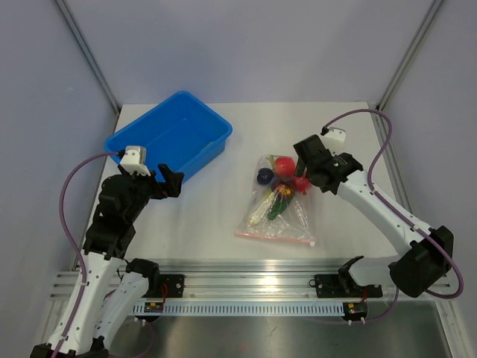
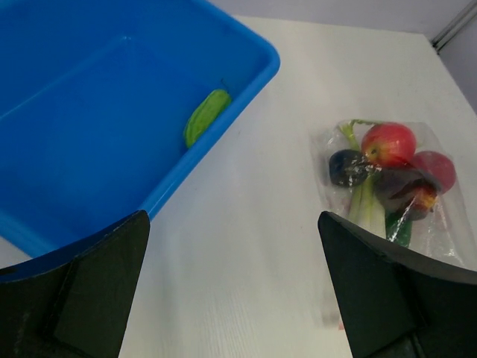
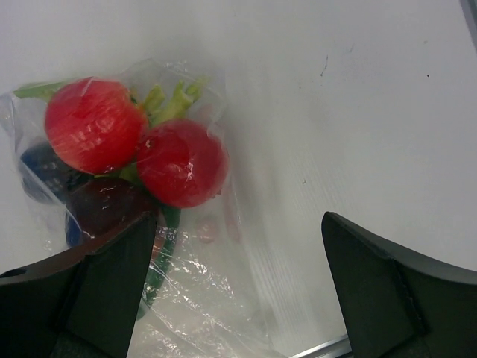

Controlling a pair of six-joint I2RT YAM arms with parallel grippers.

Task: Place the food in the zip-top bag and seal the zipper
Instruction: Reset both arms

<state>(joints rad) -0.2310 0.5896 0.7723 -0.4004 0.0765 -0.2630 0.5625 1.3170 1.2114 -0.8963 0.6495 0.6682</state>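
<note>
The zip-top bag (image 1: 277, 212) lies on the table's middle, its pink-red zipper (image 1: 274, 237) along the near edge. Inside it are two red fruits (image 3: 97, 125), a dark round one (image 2: 347, 167), a green cucumber piece (image 1: 280, 203) and a pale stalk (image 2: 364, 203). I cannot tell whether the zipper is closed. My right gripper (image 1: 302, 168) is open and empty just over the bag's far right corner; the bag also shows in the right wrist view (image 3: 201, 291). My left gripper (image 1: 171, 181) is open and empty by the blue bin's near corner, well left of the bag.
A blue plastic bin (image 1: 212, 123) stands at the back left; one green pod-like piece (image 2: 206, 117) lies inside it against its right wall. Grey walls close in the table's sides and back. An aluminium rail (image 1: 253, 283) runs along the near edge.
</note>
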